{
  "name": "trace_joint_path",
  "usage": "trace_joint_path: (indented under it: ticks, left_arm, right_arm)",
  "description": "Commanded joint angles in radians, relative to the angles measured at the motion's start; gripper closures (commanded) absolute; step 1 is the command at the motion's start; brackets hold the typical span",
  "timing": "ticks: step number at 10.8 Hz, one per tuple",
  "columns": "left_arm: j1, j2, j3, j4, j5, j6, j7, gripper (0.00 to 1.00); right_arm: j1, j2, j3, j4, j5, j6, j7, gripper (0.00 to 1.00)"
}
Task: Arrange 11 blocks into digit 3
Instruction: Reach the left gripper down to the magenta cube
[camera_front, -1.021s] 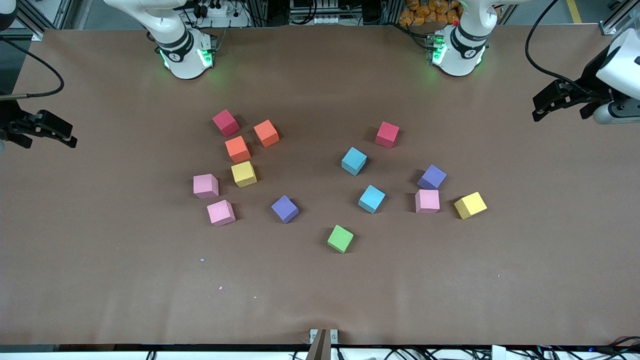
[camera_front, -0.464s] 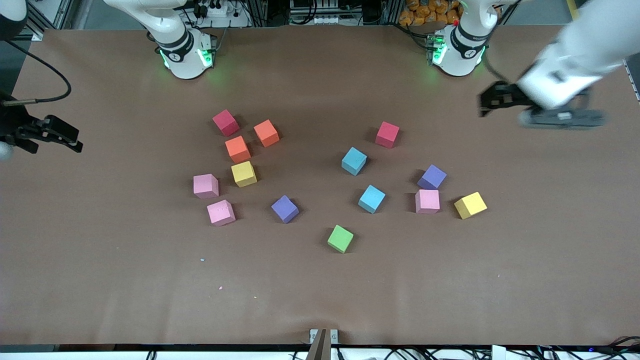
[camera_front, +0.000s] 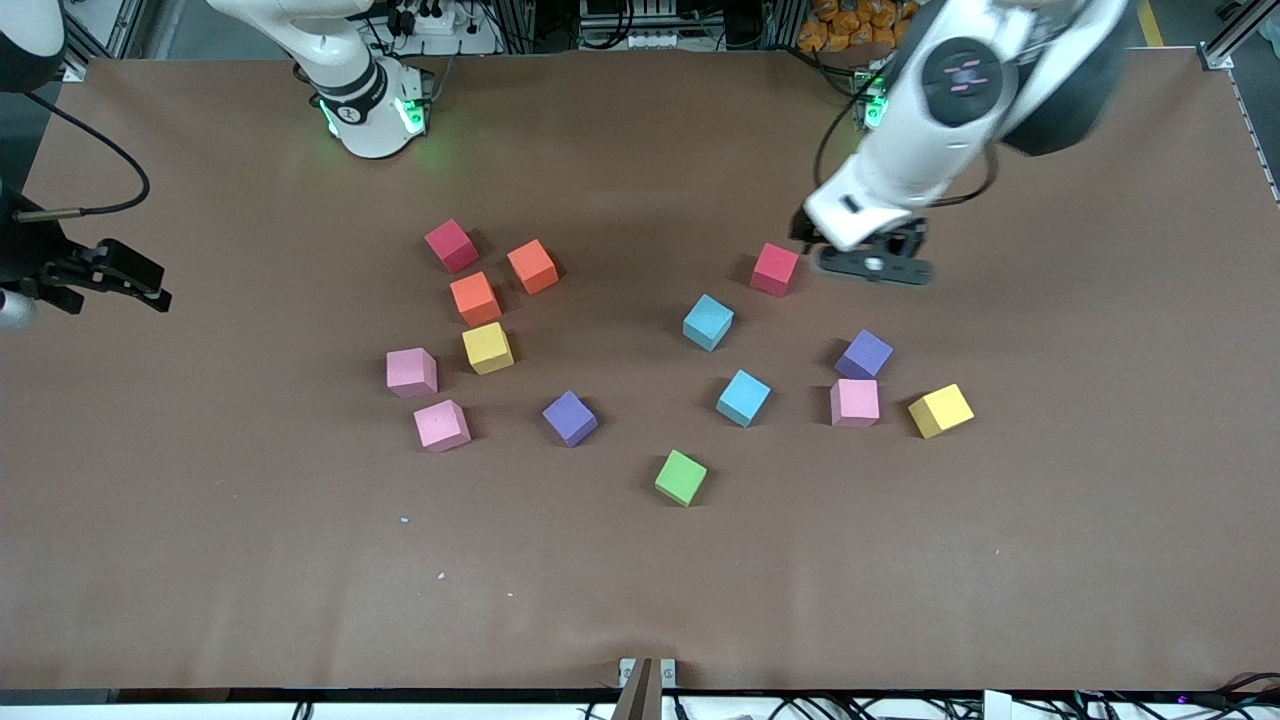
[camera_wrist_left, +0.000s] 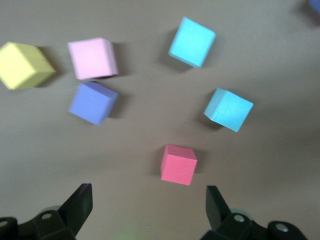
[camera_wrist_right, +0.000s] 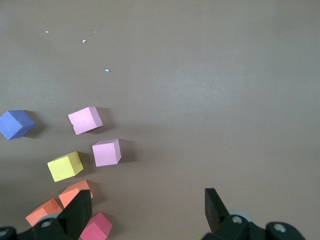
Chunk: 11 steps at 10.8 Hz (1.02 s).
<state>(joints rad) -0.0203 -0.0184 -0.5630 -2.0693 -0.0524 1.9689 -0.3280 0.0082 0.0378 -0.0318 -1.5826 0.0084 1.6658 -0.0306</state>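
Blocks (camera_front: 569, 417): fourteen loose, thirteen task-coloured, one green (camera_front: 681, 477); left gripper (camera_front: 868, 262) and right gripper (camera_front: 105, 275) both spread.

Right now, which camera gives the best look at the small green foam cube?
The front view: the small green foam cube sits fully visible there, nearest that camera of all the cubes. Neither the left wrist view nor the right wrist view shows it.

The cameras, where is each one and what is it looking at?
Front view: high across the table, facing both arm bases, scattered cubes between.
Left wrist view: looks down past the open left gripper at the red foam cube.
Right wrist view: looks down past the open right gripper, waiting at its table end.
Shared: red foam cube, front and left wrist.
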Motion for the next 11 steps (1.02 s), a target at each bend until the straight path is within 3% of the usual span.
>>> trace_joint_path:
  ticks: [1, 4, 8, 11]
  left_arm:
    - [0.014, -0.026, -0.073, -0.189, 0.064, 0.185, -0.006, 0.0]
    - [0.002, 0.024, -0.089, -0.333, 0.074, 0.407, -0.008, 0.0]
    - [-0.032, 0.107, -0.089, -0.406, 0.074, 0.557, -0.016, 0.0]
    - [-0.036, 0.149, -0.089, -0.411, 0.092, 0.573, -0.017, 0.0]
  right_arm:
    - [-0.001, -0.007, 0.004, -0.01, -0.005, 0.008, 0.017, 0.0]
    - [0.001, -0.006, 0.004, -0.01, -0.005, 0.011, 0.017, 0.0]
    - [0.007, -0.007, 0.004, -0.01, -0.005, 0.006, 0.017, 0.0]
    - [0.003, -0.007, 0.004, -0.007, -0.005, 0.005, 0.017, 0.0]
